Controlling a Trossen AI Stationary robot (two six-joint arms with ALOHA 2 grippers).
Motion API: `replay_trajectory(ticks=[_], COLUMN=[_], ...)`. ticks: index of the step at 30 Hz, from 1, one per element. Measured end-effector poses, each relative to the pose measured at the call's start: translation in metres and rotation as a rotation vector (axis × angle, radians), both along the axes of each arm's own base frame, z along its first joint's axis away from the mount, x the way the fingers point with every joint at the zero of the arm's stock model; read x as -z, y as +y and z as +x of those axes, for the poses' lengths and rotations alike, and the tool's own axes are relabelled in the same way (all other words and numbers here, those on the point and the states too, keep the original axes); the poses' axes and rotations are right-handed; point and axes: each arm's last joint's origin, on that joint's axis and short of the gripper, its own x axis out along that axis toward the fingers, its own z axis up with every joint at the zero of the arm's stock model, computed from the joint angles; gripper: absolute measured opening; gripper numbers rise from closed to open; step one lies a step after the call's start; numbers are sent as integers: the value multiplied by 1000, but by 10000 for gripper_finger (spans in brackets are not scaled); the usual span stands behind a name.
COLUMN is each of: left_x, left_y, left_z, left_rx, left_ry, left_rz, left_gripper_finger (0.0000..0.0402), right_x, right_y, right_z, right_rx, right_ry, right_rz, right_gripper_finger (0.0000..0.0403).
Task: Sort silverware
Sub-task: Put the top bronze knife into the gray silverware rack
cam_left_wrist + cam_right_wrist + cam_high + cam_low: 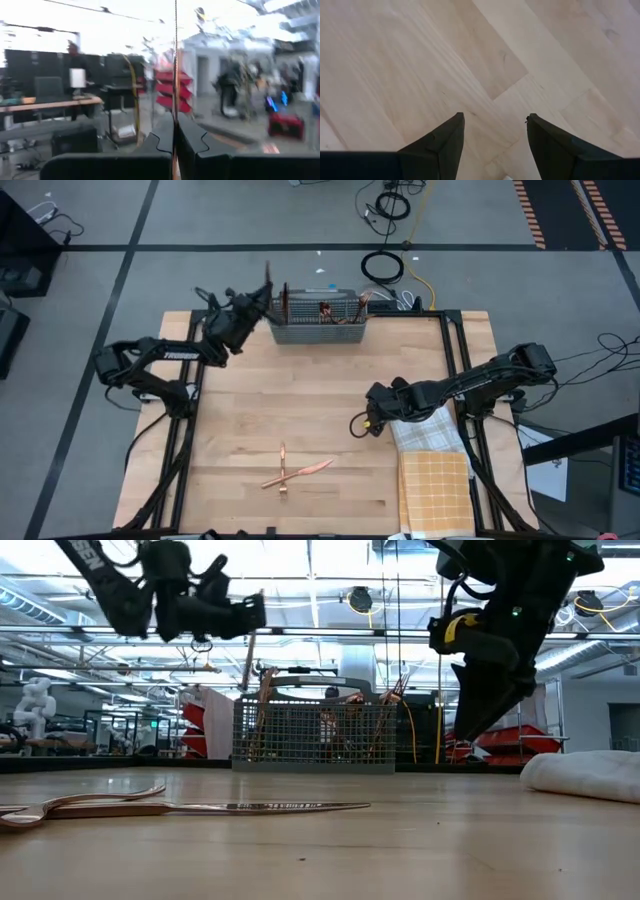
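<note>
Silverware (296,472): thin, shiny copper, crossed on table (330,400).

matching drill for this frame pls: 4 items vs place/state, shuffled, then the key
1. left gripper
2. right gripper
3. mesh caddy
4. two loose pieces

A. open, empty, above bare wood
B. crossed, lying on the table's near part
C. shut on a thin copper utensil, beside the caddy
D. at the table's far edge, utensils standing in it

Pairs: 1-C, 2-A, 3-D, 4-B
</note>
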Motion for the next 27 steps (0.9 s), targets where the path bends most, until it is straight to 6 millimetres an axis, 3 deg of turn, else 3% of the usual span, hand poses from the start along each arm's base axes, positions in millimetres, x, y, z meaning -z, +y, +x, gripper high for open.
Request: replay_trajectory(ticks=[3,10,19,27], left_x=[6,27,69,86], left_y=[7,16,24,26], left_z=[-6,2,15,18], left_rx=[-18,14,41,40], left_ry=[-32,-11,52,109], left_rz=[-10,-29,-172,-254], left_gripper_finger=[3,3,3,13], right_x=[-1,-2,-2,-2], right_y=[-1,-6,-7,-7], right_z=[2,6,7,7], right_rx=[5,24,26,25], right_ry=[-24,-52,-60,-59], right_rz=[4,8,9,9], right_gripper_finger=[201,201,201,201])
